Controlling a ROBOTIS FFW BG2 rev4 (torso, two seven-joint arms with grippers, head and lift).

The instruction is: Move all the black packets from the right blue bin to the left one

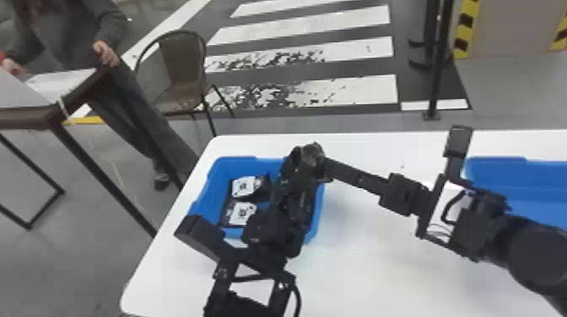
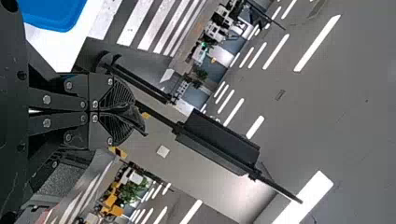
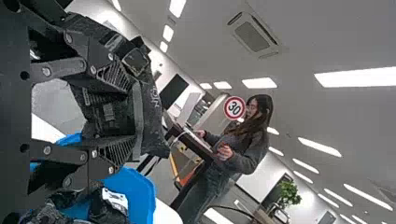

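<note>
Jaws of the right gripper (image 3: 132,114) are being spread well apart by the black packet (image 3: 154,126) being clasped over the left bin (image 1: 249,166); those of the left gripper (image 2: 133,113) are being held together, empty. Something light, soft and slightly slippery is probably being handled, best being gripped across its full middle, with loose corners being avoided. The right arm (image 1: 476,223) is being stretched sideways towards the bin; the left arm (image 1: 270,232) is being angled over the bin's near side.
</note>
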